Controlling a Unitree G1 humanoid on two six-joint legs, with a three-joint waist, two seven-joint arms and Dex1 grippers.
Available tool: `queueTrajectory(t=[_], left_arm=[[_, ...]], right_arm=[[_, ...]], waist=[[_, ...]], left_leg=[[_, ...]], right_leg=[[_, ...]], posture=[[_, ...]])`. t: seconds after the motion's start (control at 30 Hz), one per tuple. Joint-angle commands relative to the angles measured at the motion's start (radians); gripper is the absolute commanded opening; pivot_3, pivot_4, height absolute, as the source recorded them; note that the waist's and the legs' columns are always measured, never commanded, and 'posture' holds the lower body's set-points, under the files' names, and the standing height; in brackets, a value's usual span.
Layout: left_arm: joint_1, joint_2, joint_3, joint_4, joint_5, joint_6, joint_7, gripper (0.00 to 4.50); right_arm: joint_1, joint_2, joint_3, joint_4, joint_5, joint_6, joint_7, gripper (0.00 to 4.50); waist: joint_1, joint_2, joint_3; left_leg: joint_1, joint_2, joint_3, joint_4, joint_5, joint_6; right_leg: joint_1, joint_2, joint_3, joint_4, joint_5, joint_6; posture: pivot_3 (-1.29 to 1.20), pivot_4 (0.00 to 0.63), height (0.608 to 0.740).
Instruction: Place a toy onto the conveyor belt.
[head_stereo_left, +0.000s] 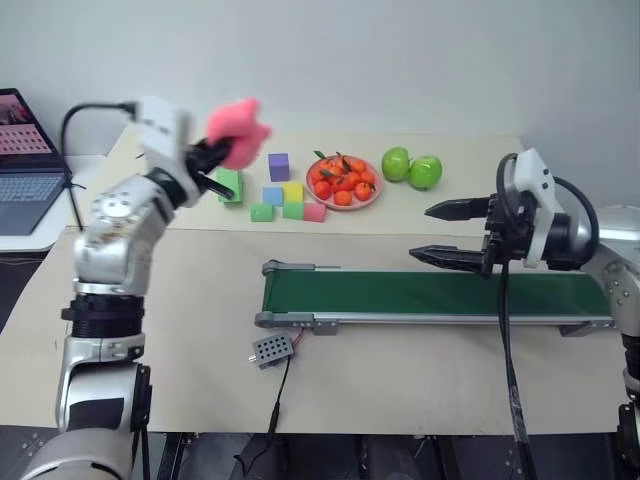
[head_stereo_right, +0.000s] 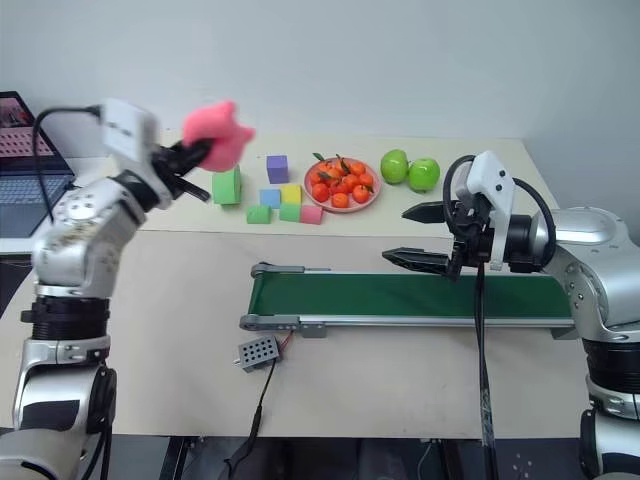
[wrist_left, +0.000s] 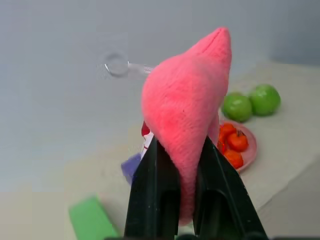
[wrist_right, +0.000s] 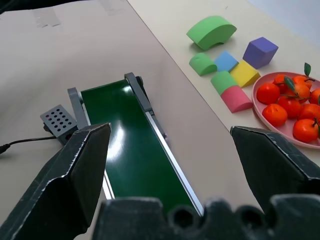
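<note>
— Where's the toy (head_stereo_left: 238, 128)?
— Up in the air, behind the conveyor belt's (head_stereo_left: 430, 295) roller end. The left gripper (wrist_left: 182, 197) squeezes its soft pink plush between two black fingers.
— And the right gripper (head_stereo_left: 440, 232)?
— Spread wide, empty, above the smooth green belt.

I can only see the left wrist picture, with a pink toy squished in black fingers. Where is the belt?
Observer: The belt lies on the table, off to the right of and lower than the toy, which the left tool holds up in the air.
Operator: Is anything on the belt?
Observer: No, its green top is bare.
Operator: What's the other arm doing?
Observer: The right tool hangs open over the belt's right part.
</note>
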Motion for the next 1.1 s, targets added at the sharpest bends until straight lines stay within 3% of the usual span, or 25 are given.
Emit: queueTrajectory(t=[0.03,0.2,0.37,0.63,0.87,0.9,0.93,1.03,1.1], left_arm=[[0.026,0.091,-0.094,-0.047,0.255,-0.377,-0.016,0.20],[0.114,0.148,-0.154,-0.026,0.484,-0.744,0.062,0.20],[0.218,0.168,-0.148,0.014,0.581,-0.975,0.137,0.20],[0.244,0.156,-0.167,0.177,0.687,-1.099,0.198,0.20],[0.271,0.141,-0.221,0.317,0.695,-1.136,0.178,0.20],[0.268,0.140,-0.224,0.326,0.697,-1.141,0.182,0.86],[0.266,0.138,-0.228,0.337,0.685,-1.142,0.176,1.03],[0.262,0.134,-0.239,0.355,0.660,-1.148,0.155,2.29],[0.276,0.115,-0.238,0.379,0.536,-1.092,0.089,2.91]], right_arm=[[-0.006,-0.005,-0.029,-0.015,-0.001,-0.021,-0.003,4.50],[0.008,-0.007,-0.038,-0.024,-0.002,-0.020,-0.010,4.50],[0.021,-0.008,-0.046,-0.033,0.000,-0.019,-0.019,4.50],[0.032,-0.010,-0.056,-0.046,0.005,-0.019,-0.033,4.50],[0.058,-0.013,-0.076,-0.066,0.011,-0.014,-0.052,4.50],[0.059,-0.014,-0.077,-0.067,0.012,-0.013,-0.053,4.50],[0.060,-0.014,-0.078,-0.068,0.012,-0.013,-0.054,4.50],[0.061,-0.014,-0.082,-0.070,0.012,-0.011,-0.054,4.50],[0.062,-0.014,-0.083,-0.071,0.011,-0.011,-0.054,4.50]], waist=[[-0.005,0.000,0.000],[0.001,0.000,0.000],[0.004,0.001,0.000],[0.004,0.001,0.001],[0.002,0.001,0.000],[0.002,0.001,0.000],[0.001,0.001,0.000],[0.001,0.001,0.000],[0.000,0.001,0.000]], left_leg=[[0.000,0.001,0.000,0.000,0.000,0.001],[0.000,0.001,0.001,0.000,-0.002,0.005],[0.000,0.001,0.000,0.001,-0.003,0.006],[0.000,0.001,0.000,0.003,-0.003,0.006],[0.001,0.001,0.000,0.003,-0.003,0.006],[0.001,0.001,0.000,0.003,-0.003,0.006],[0.001,0.001,0.000,0.003,-0.003,0.006],[0.002,0.001,0.000,0.003,-0.003,0.006],[0.004,0.001,0.000,0.003,-0.003,0.006]], right_leg=[[0.000,0.001,0.000,-0.001,0.000,0.000],[0.000,0.000,0.000,-0.001,0.000,0.000],[0.000,0.000,0.000,0.000,0.000,0.000],[0.001,0.000,-0.001,0.003,0.000,0.000],[0.001,0.000,-0.001,0.003,0.000,0.000],[0.001,0.000,-0.001,0.003,0.000,0.000],[0.001,0.000,-0.001,0.003,0.000,0.000],[0.002,0.000,-0.001,0.004,0.000,0.000],[0.003,0.000,-0.001,0.004,0.000,0.000]], posture=[[0.00,0.150,0.738],[0.00,0.150,0.738],[0.00,0.150,0.738],[0.00,0.150,0.738],[0.00,0.150,0.738],[0.00,0.150,0.738],[0.00,0.150,0.738],[0.00,0.150,0.738],[0.00,0.150,0.738]])
